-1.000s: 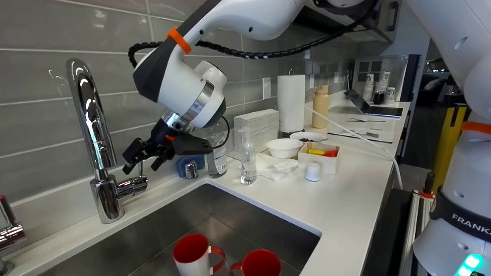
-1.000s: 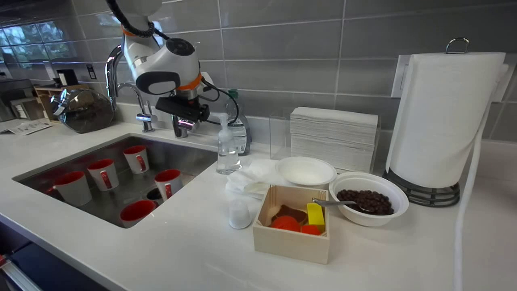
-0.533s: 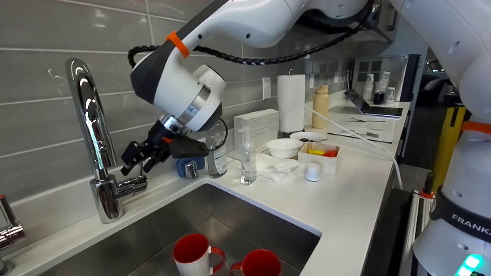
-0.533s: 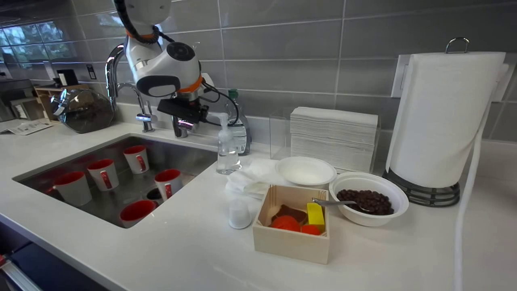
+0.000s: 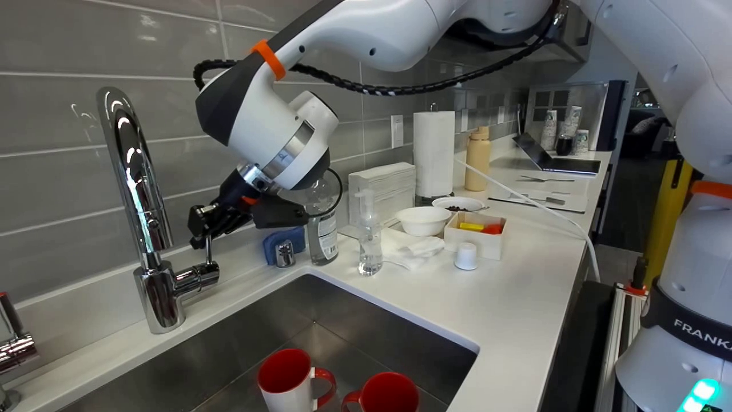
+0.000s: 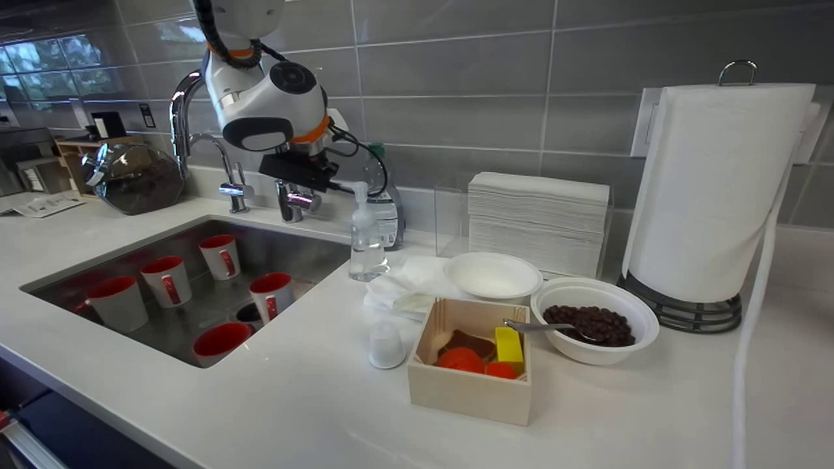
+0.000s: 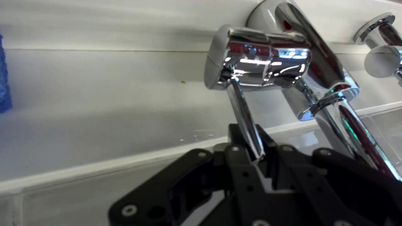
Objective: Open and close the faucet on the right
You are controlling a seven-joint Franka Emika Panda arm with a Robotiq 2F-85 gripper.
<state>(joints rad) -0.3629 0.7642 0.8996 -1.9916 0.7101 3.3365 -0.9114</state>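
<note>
Gripper [image 7: 249, 141] clenched on the lever [image 7: 245, 116], which runs up toward half past eleven in the wrist view. The tall chrome faucet [image 5: 151, 229] stands at its nine o'clock in an exterior view. Nothing visibly flows, so opening is probably the step in hand; next should come swinging that lever through an arc without slipping, then back.

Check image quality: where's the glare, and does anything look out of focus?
Wrist view: bright highlights streak the chrome faucet, while the end effector looks dark and soft; in an exterior view, a likely window reflection on the glossy wall tiles; in an exterior view, small glare spots on the wall tiles.
</note>
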